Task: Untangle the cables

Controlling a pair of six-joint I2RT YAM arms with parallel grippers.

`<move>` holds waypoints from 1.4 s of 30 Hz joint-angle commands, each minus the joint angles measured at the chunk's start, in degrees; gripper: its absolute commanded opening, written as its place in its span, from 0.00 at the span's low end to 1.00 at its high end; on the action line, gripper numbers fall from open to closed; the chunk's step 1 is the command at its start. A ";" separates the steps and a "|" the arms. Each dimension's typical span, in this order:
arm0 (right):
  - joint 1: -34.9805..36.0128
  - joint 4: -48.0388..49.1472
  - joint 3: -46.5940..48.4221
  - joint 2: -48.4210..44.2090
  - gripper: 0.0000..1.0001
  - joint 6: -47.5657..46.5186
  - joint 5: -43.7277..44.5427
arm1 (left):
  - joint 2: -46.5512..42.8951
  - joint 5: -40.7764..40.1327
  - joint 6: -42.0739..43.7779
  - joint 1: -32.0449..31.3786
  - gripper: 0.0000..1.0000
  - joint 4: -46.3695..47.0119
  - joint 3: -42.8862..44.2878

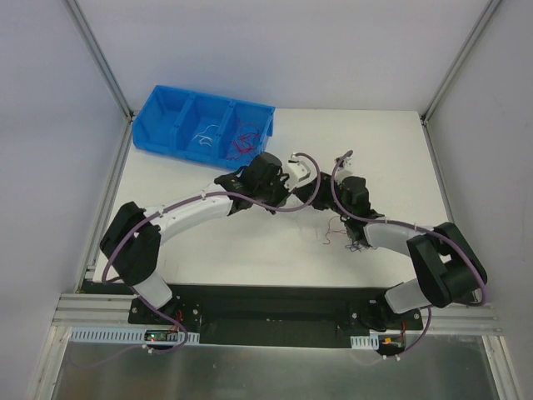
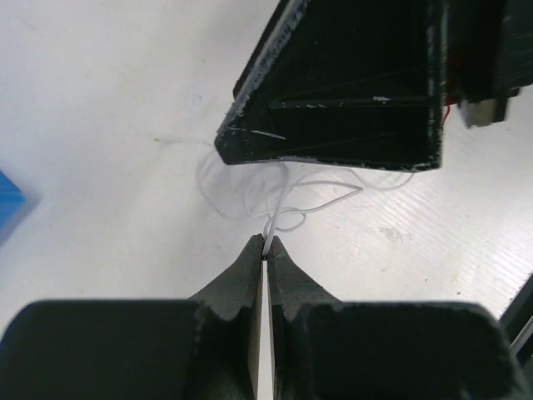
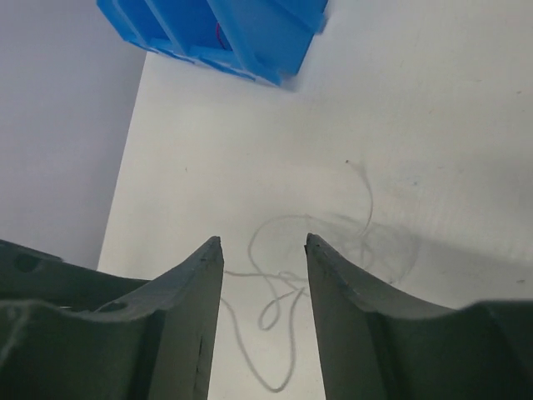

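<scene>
A thin white cable lies in loose loops on the white table. My left gripper is shut on one strand of it, pinched at the very tips. Just beyond it hangs the black body of my right gripper. In the right wrist view that right gripper stands open above the table, with the white cable curling between and below its fingers, untouched. From above, both grippers meet mid-table: left gripper, right gripper. A small bunch of red and dark cables lies beside the right forearm.
A blue three-compartment bin stands at the back left, with white wires in its middle compartment and red wires in its right one. The bin also shows ahead of the right gripper. Frame posts and walls flank the table.
</scene>
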 commanded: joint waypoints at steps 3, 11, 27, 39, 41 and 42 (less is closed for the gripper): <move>-0.04 0.19 -2.85 -5.03 0.50 -8.55 4.38 | -8.75 2.87 -0.49 -0.41 0.00 1.60 -0.96; 0.66 6.43 -4.61 -4.86 0.58 -10.04 1.14 | -13.15 2.52 -0.66 -0.41 0.00 2.92 -2.63; 7.95 -7.19 7.51 6.47 0.57 -12.50 4.56 | -24.74 5.77 0.21 -0.50 0.00 12.41 -9.83; 8.66 -14.82 11.03 9.21 0.15 -11.98 9.47 | -40.83 -7.14 0.75 -0.41 0.00 16.02 -9.50; 8.66 -17.02 11.56 9.29 0.11 -11.54 11.93 | -43.29 -10.90 -0.92 -0.41 0.00 15.50 -7.48; 8.66 -18.43 11.91 9.21 0.10 -11.28 12.99 | -44.17 -12.58 -1.53 -0.32 0.00 14.80 -6.08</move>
